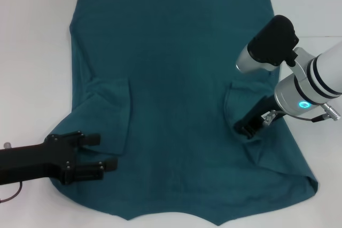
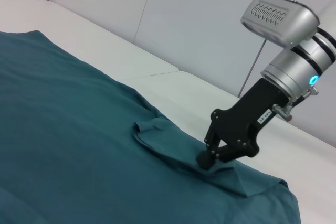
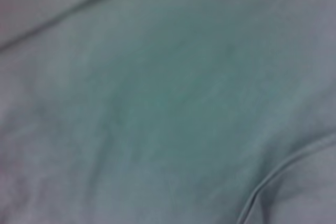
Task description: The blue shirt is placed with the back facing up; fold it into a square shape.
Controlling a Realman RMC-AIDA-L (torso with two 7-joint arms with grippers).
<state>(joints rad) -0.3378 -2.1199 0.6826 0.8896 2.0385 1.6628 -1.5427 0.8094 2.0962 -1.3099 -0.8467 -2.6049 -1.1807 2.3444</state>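
The blue shirt (image 1: 176, 94) lies spread flat on the white bench (image 1: 32, 52), covering most of its middle, with the hem toward the far edge and the collar end at the near edge. Both short sleeves appear already turned inward over the body panel: one flap on the left side, one on the right. The left gripper (image 1: 99, 156) is raised near the bench's near-left corner, fingers spread, hovering over the shirt's left shoulder area and holding nothing. The right gripper (image 2: 206, 160) is down on the folded right sleeve, fingers pressed together on a small ridge of cloth, judged a pinch of the shirt. The right wrist view shows only fabric close up. Judged progress: early. Sleeve tuck-ins done or nearly so; the side folds and the lengthwise fold into a square remain.
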